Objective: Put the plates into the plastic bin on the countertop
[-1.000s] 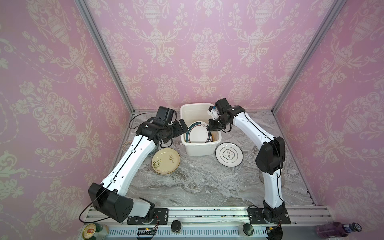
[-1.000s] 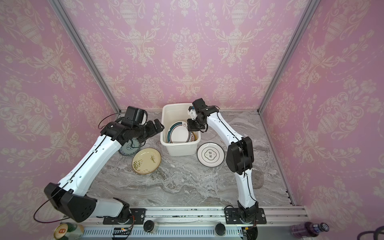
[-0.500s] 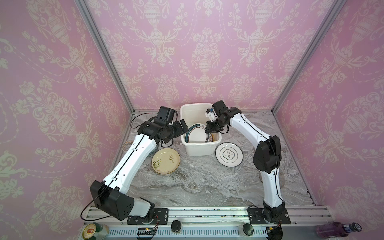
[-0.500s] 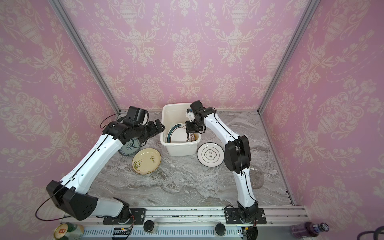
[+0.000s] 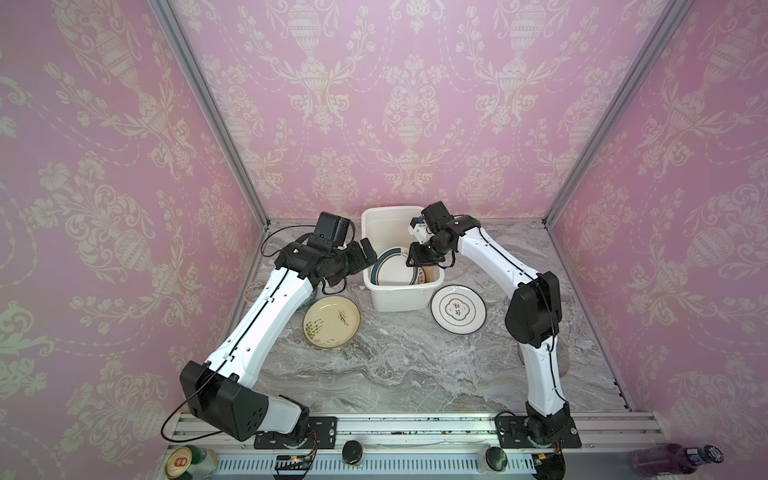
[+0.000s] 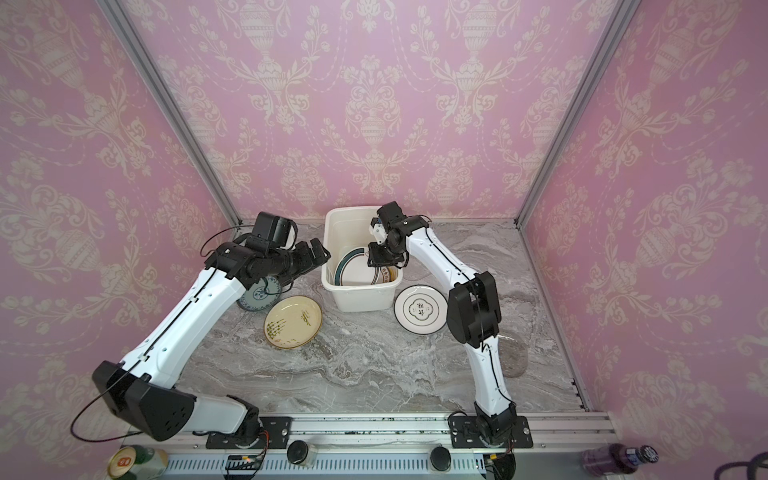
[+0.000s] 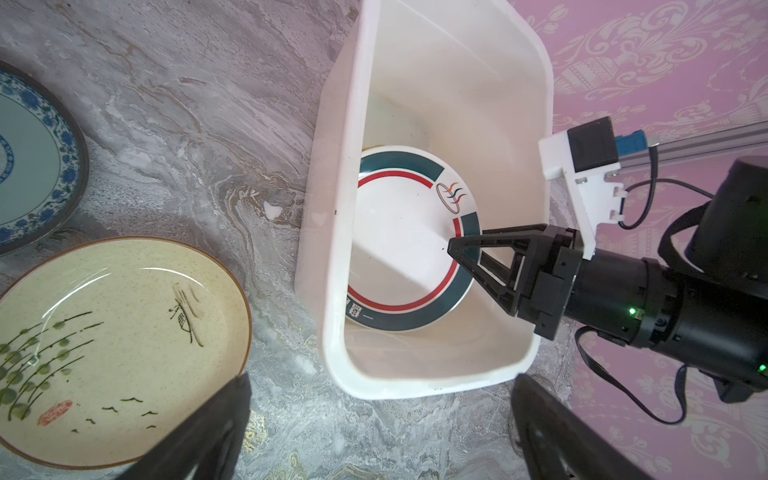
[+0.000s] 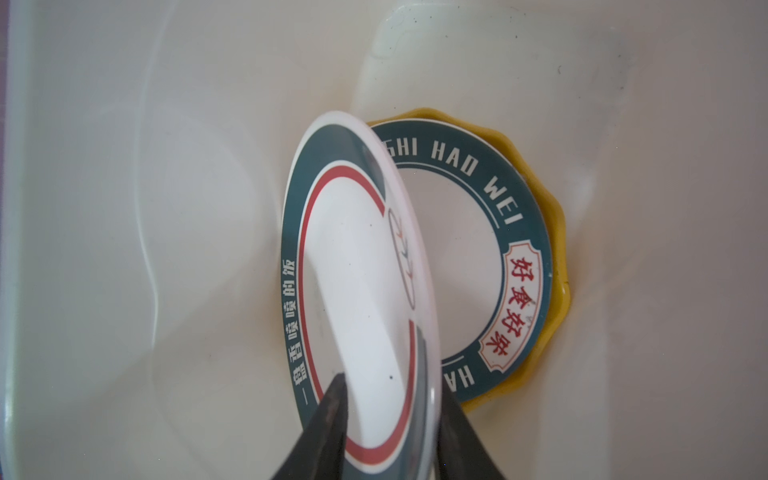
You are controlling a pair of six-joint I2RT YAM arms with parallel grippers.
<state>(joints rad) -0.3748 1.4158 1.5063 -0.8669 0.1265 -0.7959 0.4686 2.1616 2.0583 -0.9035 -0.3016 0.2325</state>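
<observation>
The white plastic bin (image 5: 401, 301) (image 6: 357, 299) stands at the back middle of the countertop (image 5: 415, 365). A teal-rimmed plate with a red ring (image 5: 397, 272) (image 7: 399, 232) (image 8: 353, 270) leans tilted inside it, over a lettered plate (image 8: 478, 249) and a yellow plate (image 8: 557, 257). My right gripper (image 5: 417, 259) (image 8: 390, 390) reaches into the bin, its jaws parted on either side of that plate's rim. My left gripper (image 5: 368, 251) (image 7: 380, 386) hovers wide open and empty at the bin's left edge. On the countertop lie a cream plate (image 5: 331, 322), a blue-patterned plate (image 6: 259, 295) and a white dark-ringed plate (image 5: 458, 308).
A clear grey glass plate (image 6: 513, 353) lies by the right arm's lower link. Pink walls with metal posts close in the countertop on three sides. A can (image 5: 185, 461) and a purple bottle (image 5: 673, 457) lie in front of the base rail.
The right gripper has moved left and lower into the bin with the teal-rimmed plate, and its jaws have parted from shut. The left arm has barely moved.
</observation>
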